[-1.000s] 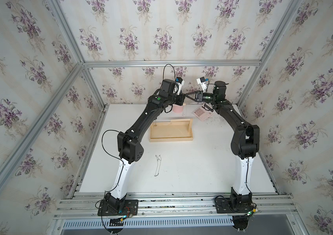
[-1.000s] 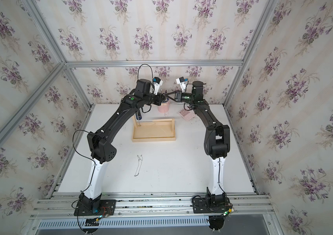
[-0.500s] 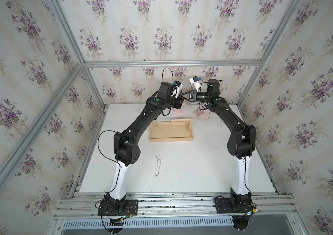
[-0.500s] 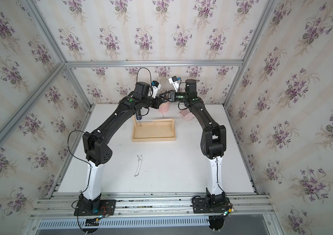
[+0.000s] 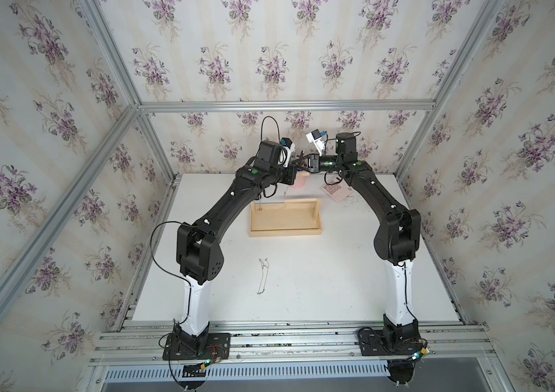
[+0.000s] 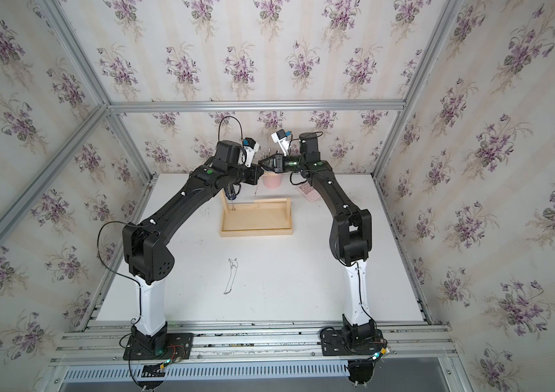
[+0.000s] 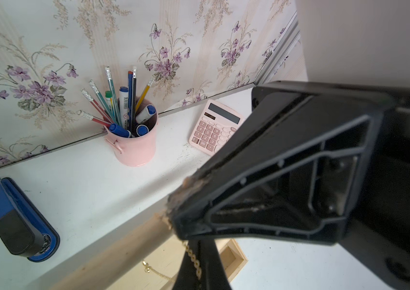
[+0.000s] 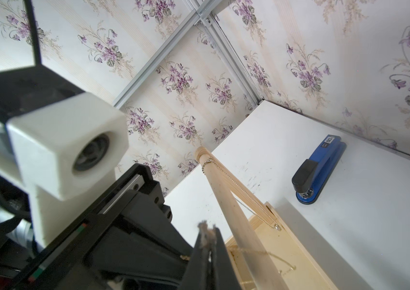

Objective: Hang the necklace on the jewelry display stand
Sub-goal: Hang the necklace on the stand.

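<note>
Both hands sat tip to tip high above the pale wooden jewelry display stand [image 5: 284, 233] with its tray base, standing toward the back of the white counter [image 5: 303, 271]. The right hand [image 8: 206, 227] was pressed shut; the left hand [image 5: 293, 169], also shut, seemingly pinched the thin gold chain necklace [image 7: 194, 261], draped over the stand's round bar [image 7: 113, 253].
</note>
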`<state>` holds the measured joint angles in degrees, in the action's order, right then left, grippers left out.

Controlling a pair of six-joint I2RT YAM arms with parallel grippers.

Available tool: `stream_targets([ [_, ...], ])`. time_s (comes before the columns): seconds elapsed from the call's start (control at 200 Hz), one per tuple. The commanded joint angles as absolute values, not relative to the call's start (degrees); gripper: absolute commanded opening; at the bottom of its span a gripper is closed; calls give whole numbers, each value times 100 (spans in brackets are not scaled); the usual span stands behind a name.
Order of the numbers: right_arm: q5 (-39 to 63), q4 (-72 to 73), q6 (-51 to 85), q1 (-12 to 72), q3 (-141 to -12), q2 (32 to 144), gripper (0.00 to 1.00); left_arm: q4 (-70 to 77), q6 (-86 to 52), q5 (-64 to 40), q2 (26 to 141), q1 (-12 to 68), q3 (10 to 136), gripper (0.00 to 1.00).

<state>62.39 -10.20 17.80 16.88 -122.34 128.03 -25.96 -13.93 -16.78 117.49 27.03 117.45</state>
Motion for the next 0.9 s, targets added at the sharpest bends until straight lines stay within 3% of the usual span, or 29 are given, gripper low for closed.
stream_targets([
  [0.0, 6148, -1176, 1591, 1748, -12268, 12865, 7, -2340, -1406, -1635, 11591, 2682, 11570, 0],
  [0.894, 5885, -1617, 1301, 2263, -12822, 13253, 9, -1934, -1527, -1538, 10784, 2296, 10147, 0],
])
